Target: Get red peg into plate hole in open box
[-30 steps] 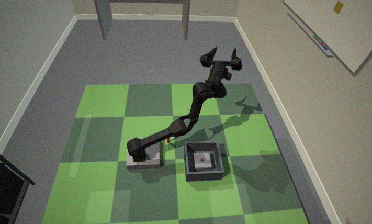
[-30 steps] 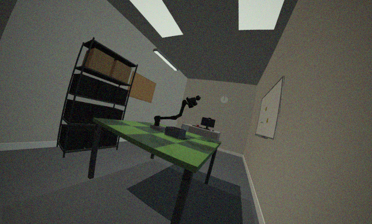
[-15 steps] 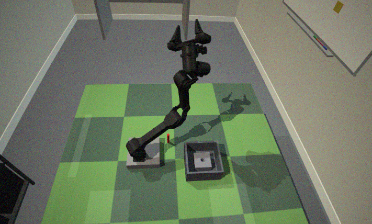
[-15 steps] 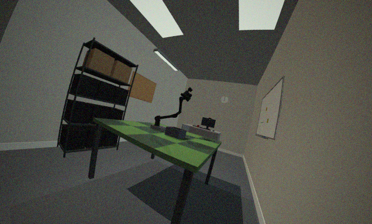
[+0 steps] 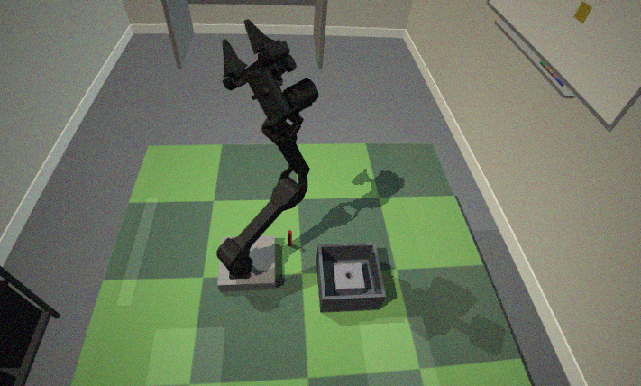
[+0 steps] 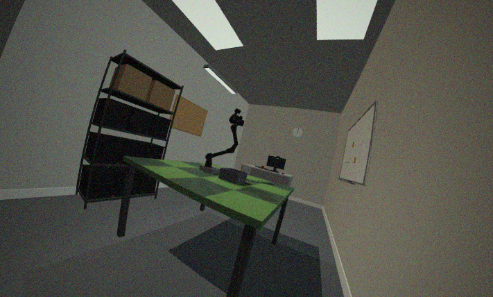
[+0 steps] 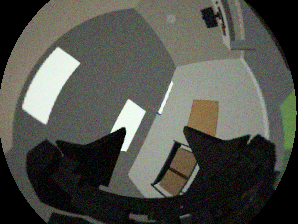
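Observation:
The red peg (image 5: 289,238) stands upright on the checkered table beside the arm's base, to the left of the box's back corner in the top view. The open dark box (image 5: 351,304) (image 6: 232,176) holds a pale plate (image 5: 340,285) at its bottom, with an empty round hole in it. My gripper (image 5: 236,31) (image 7: 155,129) is open and empty. It is raised high above the table, far from the peg and the box, with its fingers pointing up and away. The peg is not visible in the exterior view or the wrist view.
The arm's base plate (image 5: 245,286) sits left of the box. The green checkered table (image 5: 260,354) (image 6: 218,197) bears everything. A shelf rack (image 6: 104,127) stands behind the table. The wrist view shows ceiling lights (image 7: 50,86), walls and cardboard boxes (image 7: 183,162).

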`<action>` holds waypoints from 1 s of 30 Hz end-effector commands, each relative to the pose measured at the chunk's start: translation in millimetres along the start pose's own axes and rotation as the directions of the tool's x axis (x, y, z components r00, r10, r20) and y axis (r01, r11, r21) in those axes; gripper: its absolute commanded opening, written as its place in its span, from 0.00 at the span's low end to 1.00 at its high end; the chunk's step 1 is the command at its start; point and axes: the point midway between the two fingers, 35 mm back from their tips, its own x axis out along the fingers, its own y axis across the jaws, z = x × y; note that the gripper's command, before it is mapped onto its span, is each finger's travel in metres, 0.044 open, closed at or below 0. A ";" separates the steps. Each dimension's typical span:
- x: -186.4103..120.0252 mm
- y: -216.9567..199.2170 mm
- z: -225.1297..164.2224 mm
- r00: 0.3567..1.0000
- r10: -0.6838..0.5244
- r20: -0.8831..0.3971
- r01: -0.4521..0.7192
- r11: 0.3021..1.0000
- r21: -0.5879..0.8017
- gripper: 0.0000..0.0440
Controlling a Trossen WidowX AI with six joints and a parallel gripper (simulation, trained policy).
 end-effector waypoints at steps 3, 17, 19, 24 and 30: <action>8.2 -15.2 -58.3 0.986 -0.031 -0.162 0.024 0.999 -0.043 1.00; -19.4 -52.5 -212.8 0.802 -0.113 -0.587 0.021 0.987 -0.161 1.00; -29.2 -56.3 -232.6 0.760 -0.121 -0.639 0.010 0.985 -0.175 1.00; -59.2 -64.0 -278.2 0.641 -0.139 -0.755 -0.028 0.979 -0.203 1.00; -104.3 -69.5 -324.2 0.477 -0.152 -0.866 -0.092 0.971 -0.221 1.00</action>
